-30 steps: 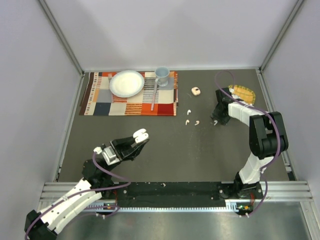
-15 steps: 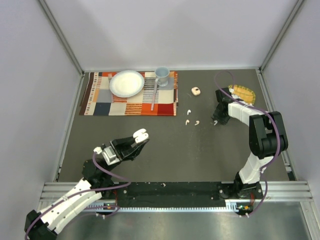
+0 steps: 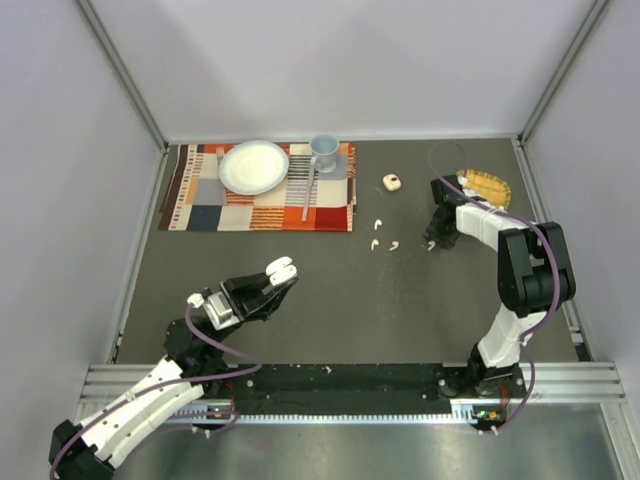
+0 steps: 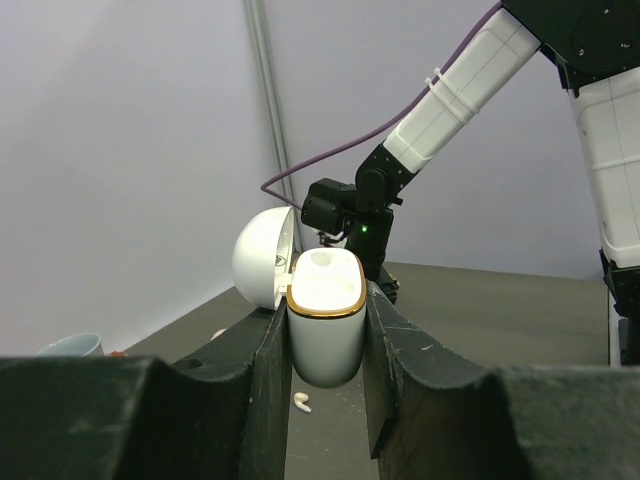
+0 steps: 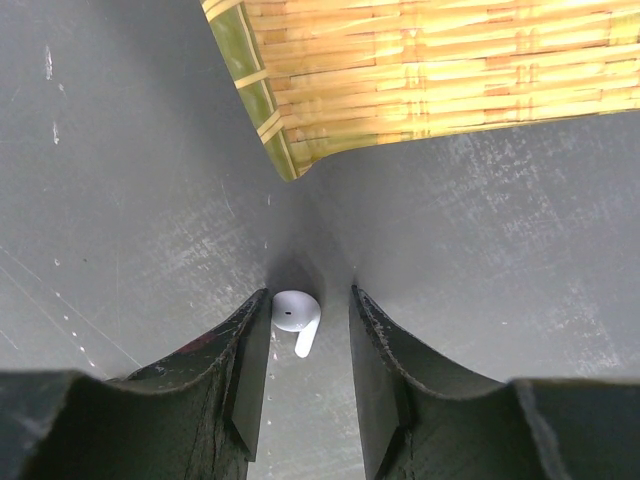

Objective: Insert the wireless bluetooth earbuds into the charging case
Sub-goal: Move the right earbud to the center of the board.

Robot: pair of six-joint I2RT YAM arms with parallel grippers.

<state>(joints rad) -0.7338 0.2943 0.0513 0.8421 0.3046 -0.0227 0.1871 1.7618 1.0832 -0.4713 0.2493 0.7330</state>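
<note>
My left gripper is shut on an open white charging case with a gold rim. It holds the case upright above the table with the lid swung back. My right gripper points down at the table, open, its fingers either side of one white earbud that lies on the table close to the left finger. Three more earbuds lie mid-table: one, a second and a third. One earbud shows below the held case in the left wrist view.
A second small peach-coloured case lies behind the earbuds. A woven bamboo piece lies just beyond the right gripper and also shows in the right wrist view. A patterned placemat at the back left carries a plate, a cup and cutlery.
</note>
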